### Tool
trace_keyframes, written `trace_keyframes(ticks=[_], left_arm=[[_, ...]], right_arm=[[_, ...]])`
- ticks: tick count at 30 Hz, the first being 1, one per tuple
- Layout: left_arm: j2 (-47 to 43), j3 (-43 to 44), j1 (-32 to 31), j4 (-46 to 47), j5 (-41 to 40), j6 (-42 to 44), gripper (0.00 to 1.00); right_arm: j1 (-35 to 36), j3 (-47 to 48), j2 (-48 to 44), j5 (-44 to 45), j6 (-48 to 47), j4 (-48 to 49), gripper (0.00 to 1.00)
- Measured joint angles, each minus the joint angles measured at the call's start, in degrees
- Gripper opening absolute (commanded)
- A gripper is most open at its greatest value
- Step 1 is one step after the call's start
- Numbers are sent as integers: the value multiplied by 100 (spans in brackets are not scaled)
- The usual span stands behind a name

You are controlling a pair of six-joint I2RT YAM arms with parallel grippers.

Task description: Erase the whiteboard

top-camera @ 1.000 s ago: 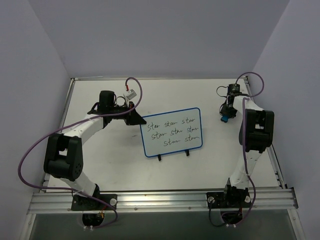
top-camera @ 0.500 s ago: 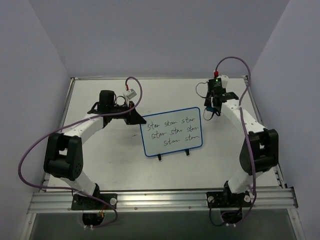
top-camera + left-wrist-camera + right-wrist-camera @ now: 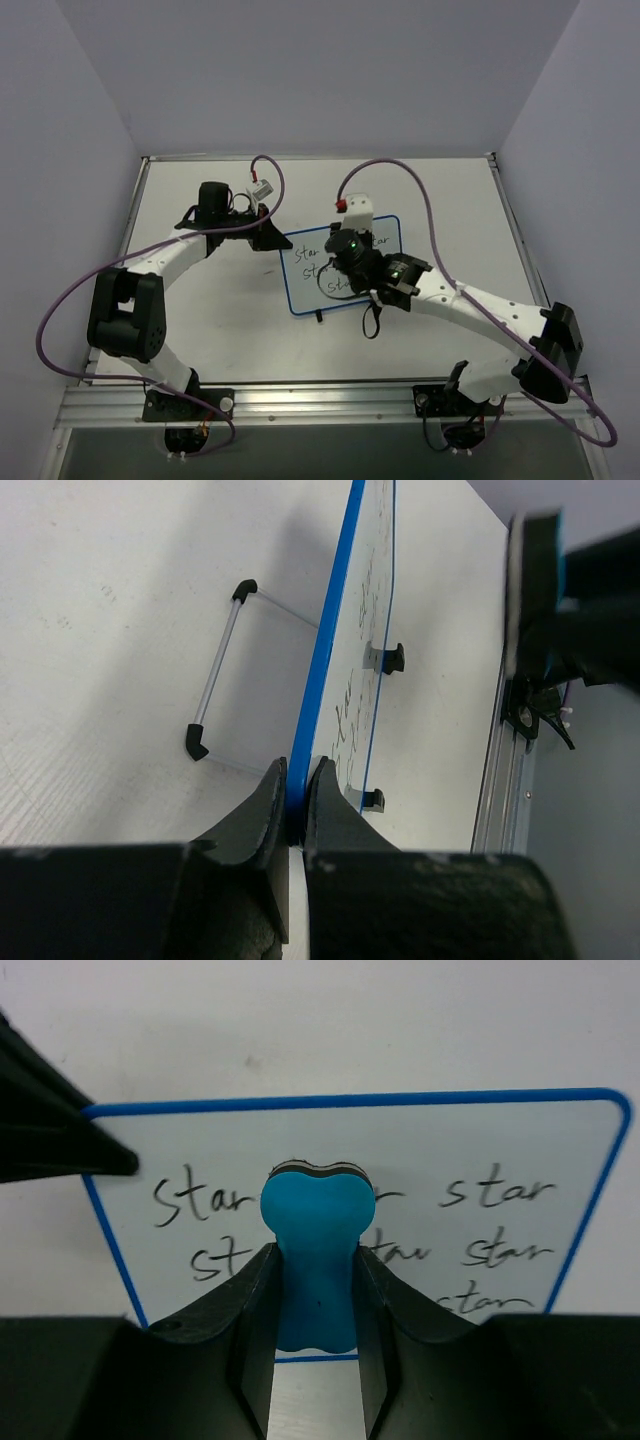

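The whiteboard [image 3: 300, 287] stands upright mid-table on two black feet and bears three lines of black "star" handwriting. My left gripper [image 3: 272, 240] is shut on its blue left rim [image 3: 325, 660], with the jaws pinching the edge [image 3: 297, 800]. My right gripper [image 3: 342, 270] hangs in front of the board's face and hides its middle in the top view. It is shut on a small blue eraser [image 3: 315, 1210], whose dark felt tip points at the writing on the whiteboard [image 3: 480, 1145]. I cannot tell if the felt touches the board.
A wire stand [image 3: 222, 650] props the board from behind. An aluminium rail [image 3: 320, 400] runs along the near table edge. The right arm's forearm [image 3: 470, 305] stretches across the table's right front. Purple cables loop above both arms. Grey walls enclose the table.
My right arm has swung left from the table's right side to the front of the board, carrying the eraser. The left arm and the board have not moved.
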Motion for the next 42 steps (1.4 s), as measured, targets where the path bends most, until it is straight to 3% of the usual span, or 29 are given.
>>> trace_keyframes(ticks=[6,11,19,30,42], left_arm=[[0,2,0,-15,-9,2,2],[0,4,0,-28,-11,4,2],[0,2,17,-33,-85,4,2],[-4,-11,15,-28,-203,2,2],[-24,-13,11,-68,-271,0,2]], right_arm=[[879,131,1368,363,234,516,9],[953,494,2146,444,225,802,5],[981,986,2581,643,66,973,3],[841,380,2376,459,-31,1799,2],[-291,-645,1329,-4,-83,2450,0]])
